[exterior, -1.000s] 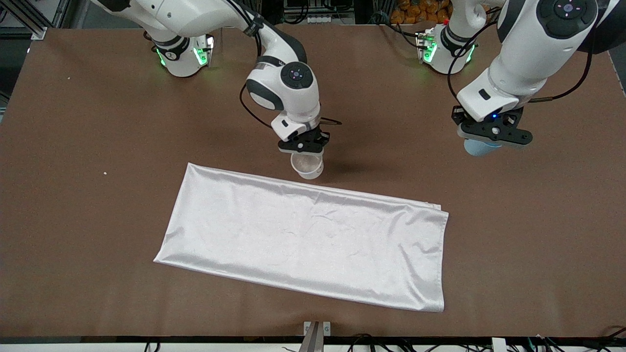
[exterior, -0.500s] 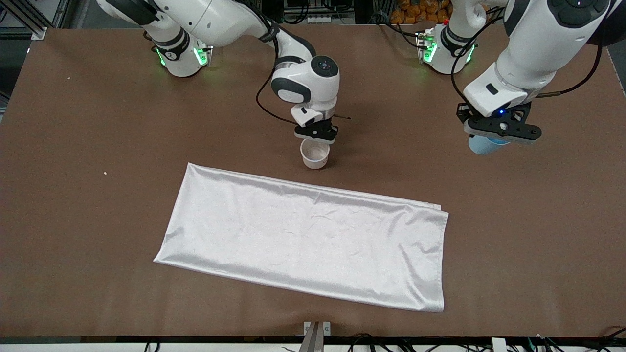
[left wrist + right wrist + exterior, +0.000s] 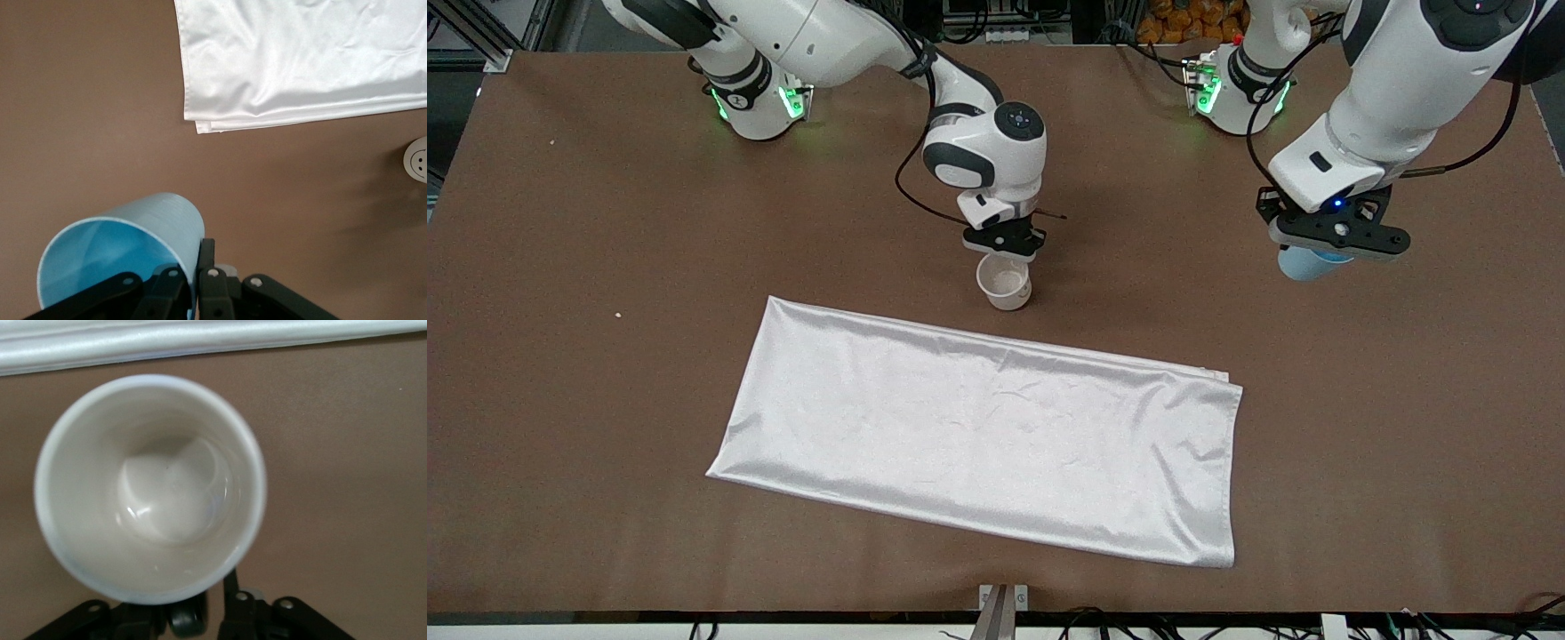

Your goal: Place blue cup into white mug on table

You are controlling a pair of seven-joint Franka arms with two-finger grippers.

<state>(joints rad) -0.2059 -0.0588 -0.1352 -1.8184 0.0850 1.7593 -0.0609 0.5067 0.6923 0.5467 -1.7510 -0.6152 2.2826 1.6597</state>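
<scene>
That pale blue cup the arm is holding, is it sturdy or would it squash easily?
Probably squashable: the blue cup has a thin wall at its open rim, so it looks like light plastic. The left gripper pinches just that one wall, which suggests little weight. With round sides, it would likely roll if laid on the table.

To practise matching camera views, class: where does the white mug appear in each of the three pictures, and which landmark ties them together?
Front view: the white mug is on the table below the right gripper, by the white cloth.
Left wrist view: a small pale disc at the picture's edge.
Right wrist view: it fills the picture, seen from above.
Shared landmark: the white cloth's edge.
</scene>
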